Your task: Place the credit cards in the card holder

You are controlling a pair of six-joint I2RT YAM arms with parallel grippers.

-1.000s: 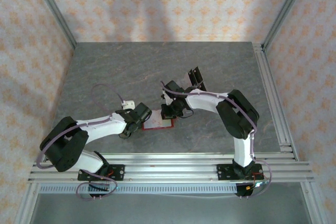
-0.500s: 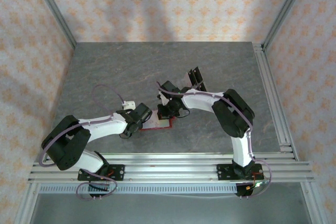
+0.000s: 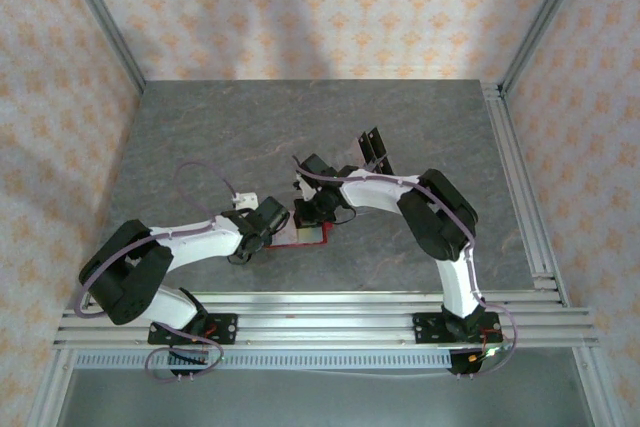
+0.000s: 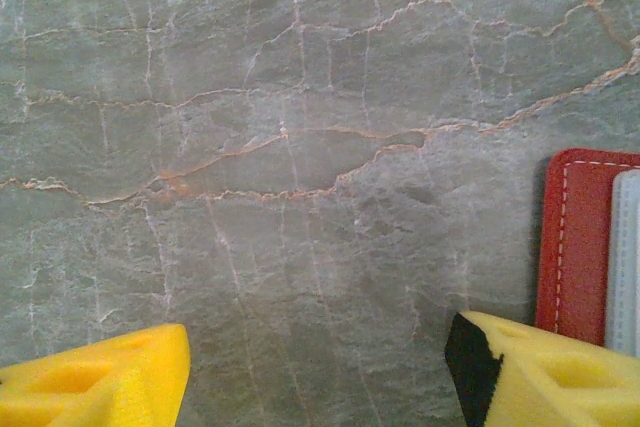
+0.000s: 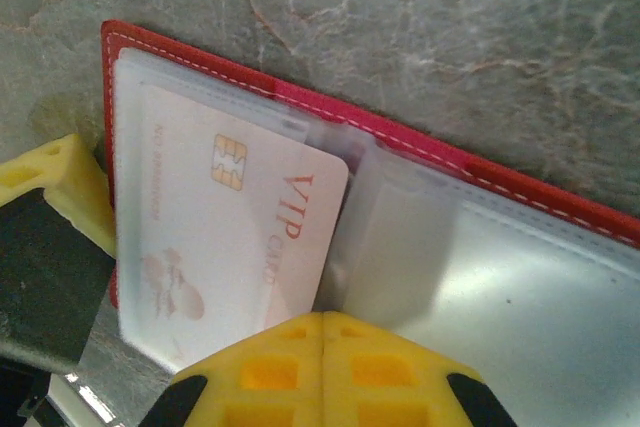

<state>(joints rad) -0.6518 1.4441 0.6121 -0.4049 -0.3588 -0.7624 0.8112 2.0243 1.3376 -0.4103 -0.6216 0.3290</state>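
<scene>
The card holder (image 3: 306, 237), a red bi-fold wallet, lies open on the stone table between the two arms. In the right wrist view its clear inner pockets (image 5: 520, 277) show, and a pale credit card (image 5: 235, 222) with a chip and "VIP" print sits partly inside the left pocket. My right gripper (image 5: 322, 319) is shut, and its joined yellow tips press at the card's near edge. My left gripper (image 4: 318, 377) stands open over bare table. Its right finger (image 4: 545, 372) rests at the wallet's red edge (image 4: 575, 247).
Two dark cards (image 3: 372, 150) lie on the table behind the right arm. Aluminium rails (image 3: 520, 187) run along the table's right side and front. Patterned walls close in the left, back and right.
My right gripper has shifted a little to the left over the wallet, still shut. The left arm has stayed where it was.
</scene>
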